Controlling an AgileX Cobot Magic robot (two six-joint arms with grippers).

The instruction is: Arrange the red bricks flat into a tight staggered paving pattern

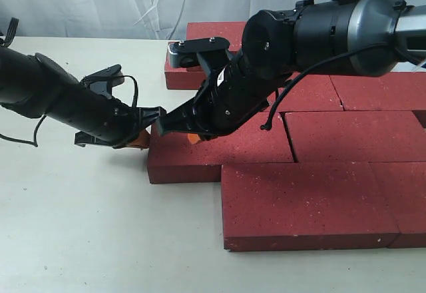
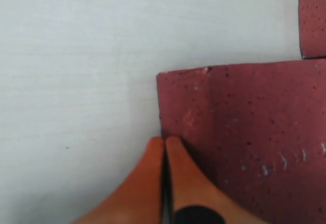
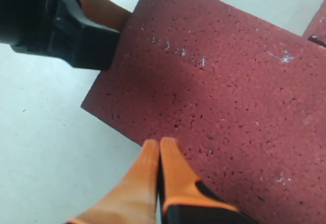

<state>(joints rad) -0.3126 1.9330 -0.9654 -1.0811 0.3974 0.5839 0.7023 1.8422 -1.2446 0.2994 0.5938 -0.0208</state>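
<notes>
Exterior view: I am resting the left gripper (image 1: 144, 138) against the outer end of the jutting brick (image 1: 226, 154), right gripper (image 1: 192, 136) over its top, beside the laid red bricks (image 1: 346, 133). Left wrist view: it is clenched empty, so I am judging a square push best. Right wrist view: that gripper is pinched empty too, bare table (image 3: 46, 147) lying open beyond the edge.
</notes>
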